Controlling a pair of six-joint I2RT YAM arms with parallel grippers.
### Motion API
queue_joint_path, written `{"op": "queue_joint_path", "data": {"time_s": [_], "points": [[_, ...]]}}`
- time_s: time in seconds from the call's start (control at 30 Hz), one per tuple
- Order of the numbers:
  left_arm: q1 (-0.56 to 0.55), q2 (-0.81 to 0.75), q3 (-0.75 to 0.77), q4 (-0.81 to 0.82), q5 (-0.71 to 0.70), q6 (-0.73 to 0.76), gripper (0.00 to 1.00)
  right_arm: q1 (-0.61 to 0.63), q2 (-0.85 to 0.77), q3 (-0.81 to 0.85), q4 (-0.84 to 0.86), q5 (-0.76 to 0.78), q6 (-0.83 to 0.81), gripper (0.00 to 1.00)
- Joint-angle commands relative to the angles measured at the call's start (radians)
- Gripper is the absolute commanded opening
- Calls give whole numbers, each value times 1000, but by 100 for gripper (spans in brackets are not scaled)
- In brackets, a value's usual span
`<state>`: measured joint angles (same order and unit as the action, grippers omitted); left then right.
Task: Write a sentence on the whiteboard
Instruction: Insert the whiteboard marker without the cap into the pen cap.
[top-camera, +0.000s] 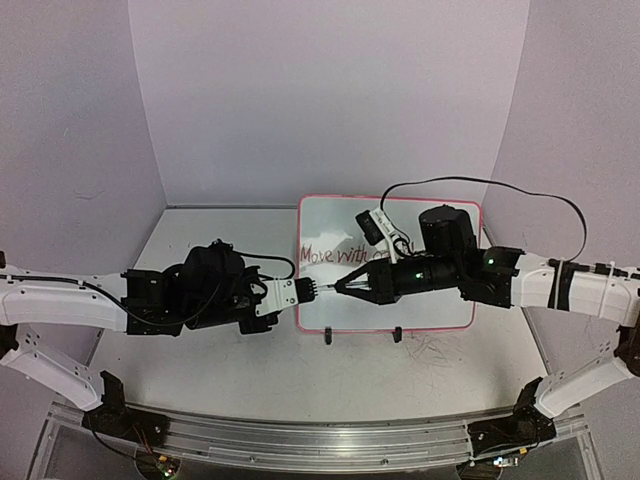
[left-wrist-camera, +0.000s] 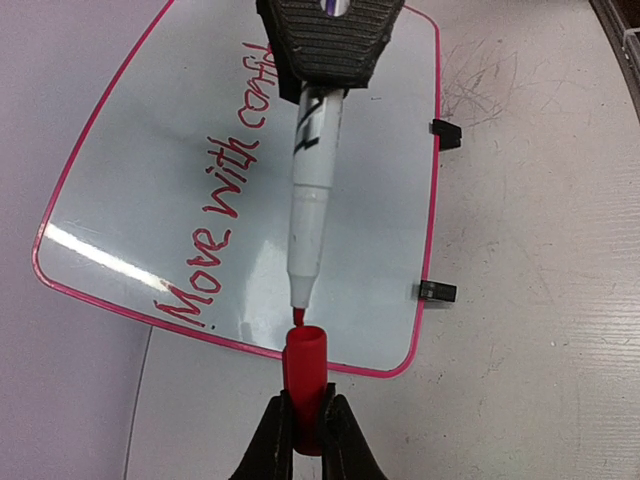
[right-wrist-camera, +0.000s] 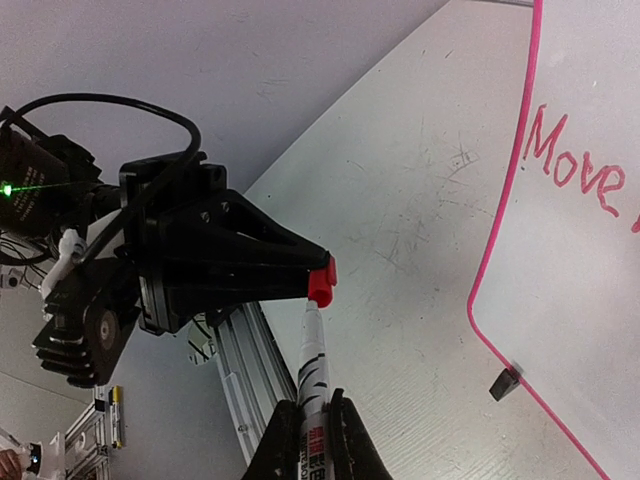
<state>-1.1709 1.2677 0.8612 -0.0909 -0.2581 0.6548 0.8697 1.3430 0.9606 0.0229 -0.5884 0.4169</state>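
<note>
The whiteboard stands upright on the table, its red rim showing in the left wrist view and the right wrist view. The sentence in red marker reads "Move with conf…"; only "Move" shows in the right wrist view. My left gripper is shut on a red marker cap, held in front of the board's left edge. My right gripper is shut on a white marker. The marker's red tip sits at the cap's open mouth.
Two black clip feet sit on the board's bottom edge. Grey scribble marks are on the table to the right. An aluminium rail runs along the near edge. Purple walls close in the back and sides.
</note>
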Motion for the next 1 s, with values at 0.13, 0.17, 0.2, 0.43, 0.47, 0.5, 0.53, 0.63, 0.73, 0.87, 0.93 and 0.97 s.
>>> {"op": "queue_joint_path", "data": {"time_s": [0.13, 0.17, 0.2, 0.43, 0.47, 0.5, 0.53, 0.63, 0.73, 0.87, 0.93, 0.97], "points": [[-3, -36, -3, 55, 3, 3, 0, 11, 18, 49, -3, 11, -20, 0], [-3, -35, -3, 55, 3, 3, 0, 11, 18, 50, -3, 13, -20, 0], [-4, -35, -3, 54, 5, 4, 0, 12, 18, 51, -3, 14, -21, 0], [-6, -36, -2, 53, 17, 12, 0, 17, 39, 69, -3, 10, -26, 0], [-5, -35, -3, 53, 18, 13, 0, 18, 42, 72, -3, 11, -27, 0], [-5, -36, -4, 53, 19, 14, 0, 18, 45, 74, -3, 13, -27, 0], [-5, -37, -5, 52, 21, 14, 0, 18, 47, 77, -4, 14, -27, 0], [-5, -36, -8, 51, 21, 16, 0, 18, 36, 80, -13, 39, -36, 0], [-5, -36, -11, 52, 12, 17, 0, 18, 10, 77, -20, 67, -44, 0], [-5, -33, -13, 51, 2, 18, 0, 17, 9, 72, -21, 60, -47, 0], [-5, -28, -14, 51, -1, 20, 0, 18, 10, 66, -43, 60, -47, 0], [-6, -27, -15, 51, -1, 20, 0, 18, 7, 62, -48, 61, -47, 0]]}}
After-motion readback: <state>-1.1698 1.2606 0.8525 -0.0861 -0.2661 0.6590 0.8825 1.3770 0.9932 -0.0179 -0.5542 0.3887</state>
